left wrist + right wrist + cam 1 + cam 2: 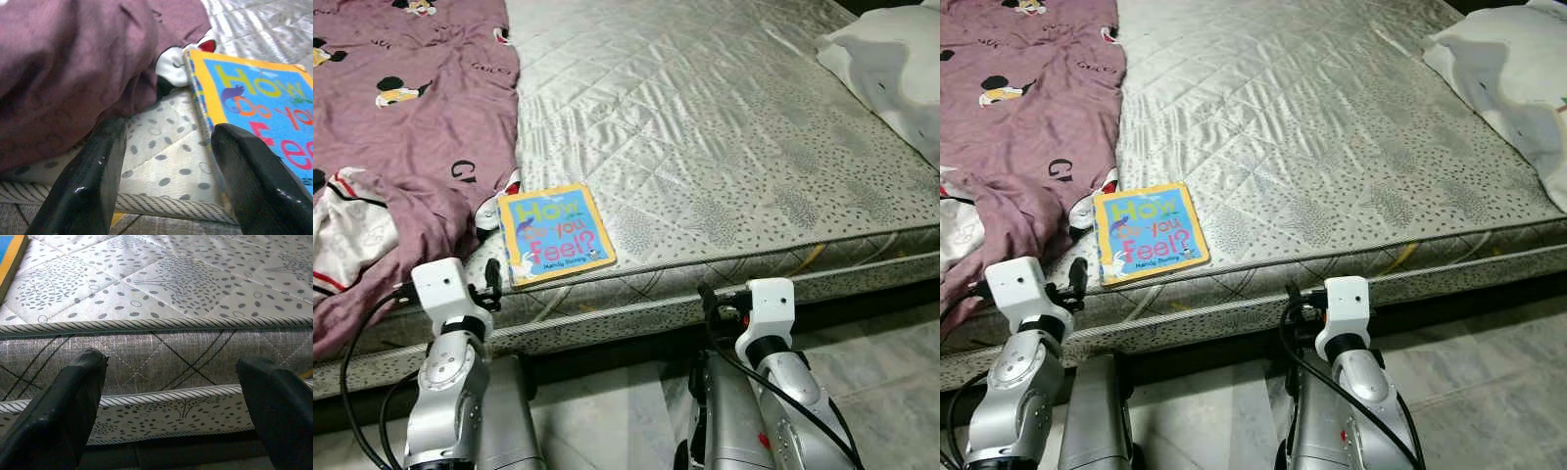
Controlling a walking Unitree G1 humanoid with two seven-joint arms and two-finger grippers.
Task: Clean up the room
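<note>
Bare quilted mattress (724, 147) w/ a kids' board book (554, 235), "How Do You Feel?", flat & face-up right at the mattress's near edge, toward its left part. Book's left side touches/just beside a purple printed blanket (411, 127) bunched over the mattress's left portion; a bit of white-red-black cartoon print on the blanket shows at the book's far-left corner. White pillow (891, 59) sits at the far right corner.

Left gripper (168, 171): fingers spread wide, holding nothing, level w/ the near mattress edge, one finger (90, 181) below the blanket fold, the other just by the book's near-left corner; can't tell if it touches. Right gripper (171, 396): also spread wide, empty, facing the mattress's side wall below the corded seam, well right of the book. Grey tile floor (881, 362) beneath the arms.
</note>
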